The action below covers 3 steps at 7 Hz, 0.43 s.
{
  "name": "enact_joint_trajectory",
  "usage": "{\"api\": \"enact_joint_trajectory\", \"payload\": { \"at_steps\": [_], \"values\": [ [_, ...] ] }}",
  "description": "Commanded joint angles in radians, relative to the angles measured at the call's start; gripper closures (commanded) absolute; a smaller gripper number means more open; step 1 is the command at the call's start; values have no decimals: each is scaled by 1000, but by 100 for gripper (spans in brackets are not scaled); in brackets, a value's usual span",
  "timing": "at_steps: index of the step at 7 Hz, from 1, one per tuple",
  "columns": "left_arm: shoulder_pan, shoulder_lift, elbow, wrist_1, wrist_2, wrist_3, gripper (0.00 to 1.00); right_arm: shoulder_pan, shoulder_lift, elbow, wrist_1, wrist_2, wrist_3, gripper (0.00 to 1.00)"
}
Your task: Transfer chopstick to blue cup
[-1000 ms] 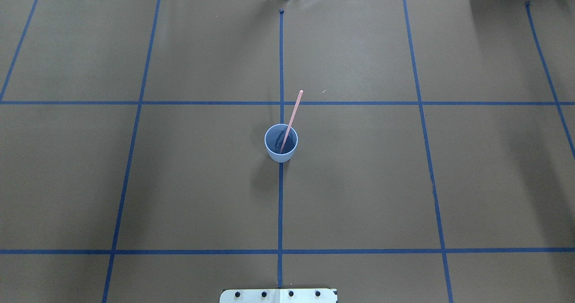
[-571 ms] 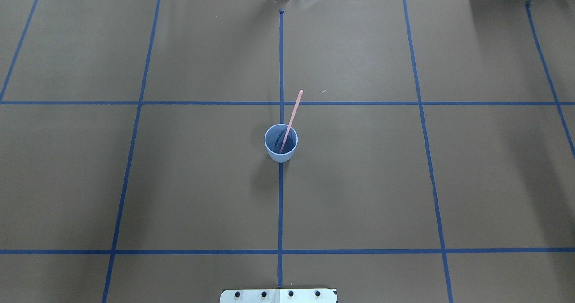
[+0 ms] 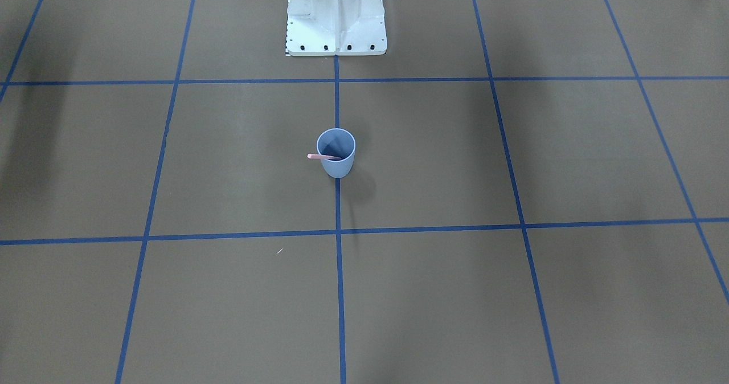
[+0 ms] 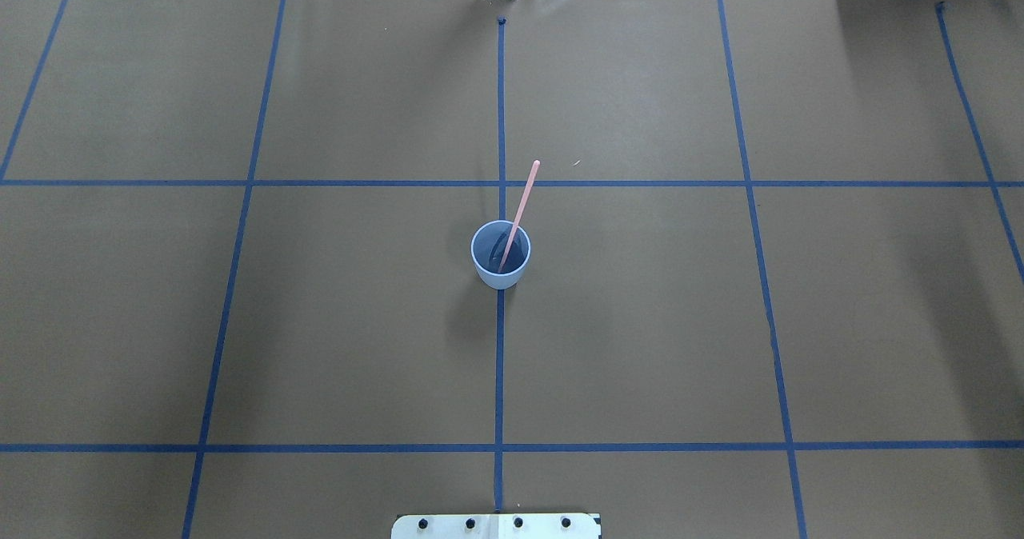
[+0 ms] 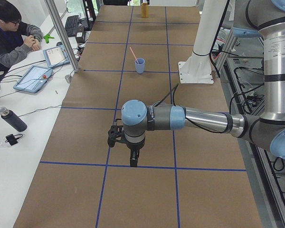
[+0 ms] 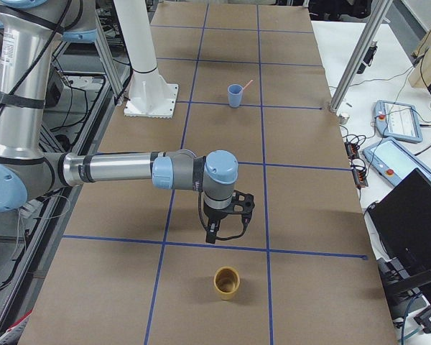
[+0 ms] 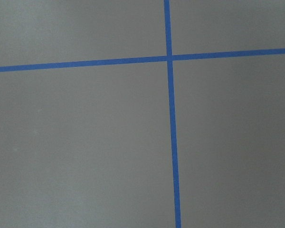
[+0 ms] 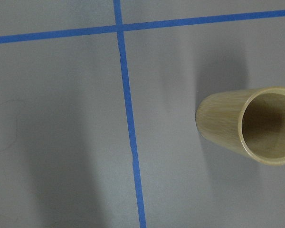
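The pale blue cup (image 4: 501, 257) stands upright at the table's middle, on the centre tape line. It also shows in the front view (image 3: 337, 155) and both side views (image 5: 140, 65) (image 6: 235, 95). One thin pink chopstick (image 4: 522, 199) stands in it, leaning on the rim, its free end pointing away from the robot (image 3: 315, 156). The left gripper (image 5: 132, 160) hangs over the table far from the cup, at the robot's left end. The right gripper (image 6: 213, 234) hangs at the right end. I cannot tell whether either is open or shut. Neither holds anything that I can see.
A tan bamboo cup (image 6: 226, 282) stands near the right gripper, and shows in the right wrist view (image 8: 256, 126) and far off (image 5: 144, 9). The white robot base (image 3: 336, 13) is at the table's middle edge. An operator (image 5: 9, 35) sits beside metal posts (image 5: 61, 38).
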<state>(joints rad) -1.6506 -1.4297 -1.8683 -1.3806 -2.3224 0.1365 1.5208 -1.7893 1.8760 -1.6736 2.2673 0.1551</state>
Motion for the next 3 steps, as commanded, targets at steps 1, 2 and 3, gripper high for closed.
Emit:
{"api": "enact_joint_trajectory", "payload": {
  "at_steps": [1, 2, 3],
  "values": [
    [0, 0, 0, -2, 0, 0, 2, -1, 1, -1, 0, 8, 0, 0],
    [0, 0, 0, -2, 0, 0, 2, -1, 1, -1, 0, 8, -2, 0],
    [0, 0, 0, -3, 0, 0, 2, -1, 1, -1, 2, 8, -3, 0]
  ]
}}
